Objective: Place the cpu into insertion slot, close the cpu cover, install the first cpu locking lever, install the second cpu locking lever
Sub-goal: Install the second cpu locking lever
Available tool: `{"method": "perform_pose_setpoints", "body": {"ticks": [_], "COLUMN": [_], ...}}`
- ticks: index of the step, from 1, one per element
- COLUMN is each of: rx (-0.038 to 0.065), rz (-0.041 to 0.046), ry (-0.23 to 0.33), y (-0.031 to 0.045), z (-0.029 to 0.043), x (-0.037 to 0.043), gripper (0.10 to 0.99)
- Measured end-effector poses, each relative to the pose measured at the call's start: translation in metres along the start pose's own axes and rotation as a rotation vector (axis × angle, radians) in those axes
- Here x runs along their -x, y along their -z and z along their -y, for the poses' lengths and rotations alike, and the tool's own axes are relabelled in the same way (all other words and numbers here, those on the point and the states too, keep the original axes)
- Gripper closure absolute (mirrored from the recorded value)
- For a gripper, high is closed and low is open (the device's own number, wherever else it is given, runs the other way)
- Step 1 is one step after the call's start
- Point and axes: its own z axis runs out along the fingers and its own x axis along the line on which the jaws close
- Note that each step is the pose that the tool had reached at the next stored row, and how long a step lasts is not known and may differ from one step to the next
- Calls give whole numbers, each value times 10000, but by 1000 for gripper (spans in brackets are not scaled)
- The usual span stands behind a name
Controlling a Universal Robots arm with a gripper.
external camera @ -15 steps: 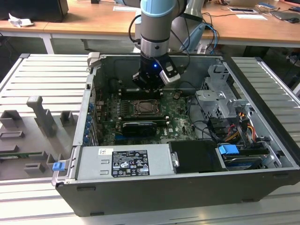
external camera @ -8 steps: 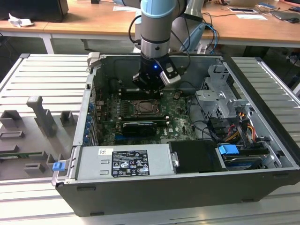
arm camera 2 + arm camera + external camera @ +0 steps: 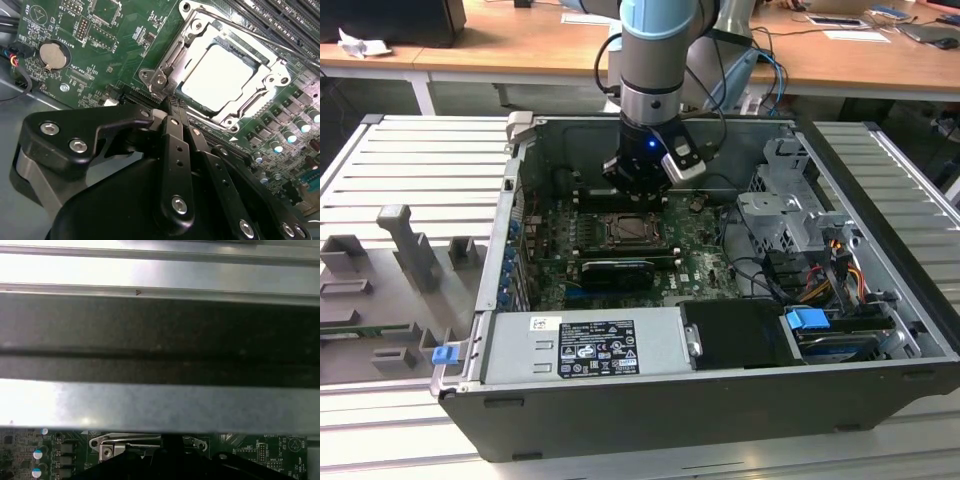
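Your cpu (image 3: 216,82) sits flat in the insertion slot (image 3: 197,112), pale face up and framed on all sides, so the first step reads as done. The cpu cover (image 3: 272,67) lies down over it, its window leaving the chip face open while the frame bears on the chip's edges; judged from that, the cover is already closed. In the second wrist view the tool (image 3: 170,102) has its two fingers (image 3: 175,145) drawn together into a narrow point with nothing visibly gripped between them, the tip touching or just beside the socket corner where a bright metal latch piece (image 3: 159,80) sits; whether it actually presses that piece you cannot tell. A pinched tip suits pushing a thin lever rather than grasping, which would explain the pose. Whether either locking lever is hooked home is not clear. In the exterior view the tool (image 3: 638,185) hangs upright over the far edge of the socket, inside the open computer case (image 3: 880,330), which lies on its side on the ribbed tabletop (image 3: 410,170) so the motherboard (image 3: 107,60) faces up for a vertical approach
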Motion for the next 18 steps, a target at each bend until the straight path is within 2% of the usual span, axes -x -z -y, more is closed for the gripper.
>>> {"method": "perform_pose_setpoints", "body": {"ticks": [8, 10, 14, 18], "rx": [0, 4, 1, 1], "rz": [0, 2, 1, 0], "ry": [0, 1, 0, 0], "y": [7, 176, 179, 185], "z": [91, 85, 117, 209], "x": [-2, 3, 2, 0], "gripper": [980, 980, 980, 980]}}
